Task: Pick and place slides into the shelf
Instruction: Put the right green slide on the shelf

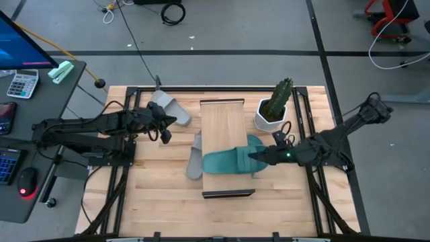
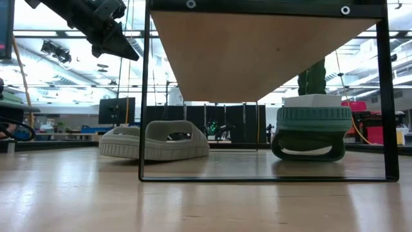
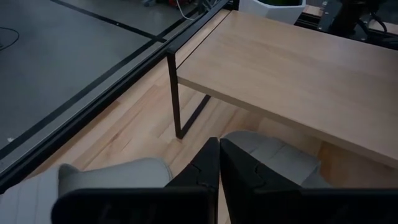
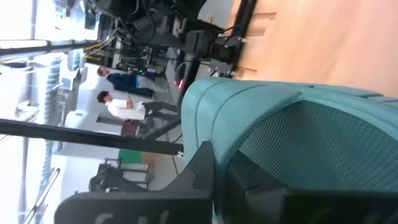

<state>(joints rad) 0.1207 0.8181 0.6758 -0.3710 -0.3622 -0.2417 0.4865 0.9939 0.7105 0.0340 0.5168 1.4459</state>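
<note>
A teal slide (image 1: 228, 161) hung above the shelf (image 1: 225, 124) top at centre frame, its right end clamped in the right gripper (image 1: 257, 157). A second teal slide (image 2: 312, 132) sat on the table (image 1: 161, 202) just right of the shelf, beneath the first. One grey slide (image 1: 195, 156) lay against the shelf's left side; another grey slide (image 1: 169, 107) lay further up and left. The left gripper (image 1: 163, 133), fingers pressed together on nothing, hovered between the two grey slides. A white pot with a cactus (image 1: 274, 107) stood beside the shelf's upper right corner, close to the right arm. The lower table stayed open.
</note>
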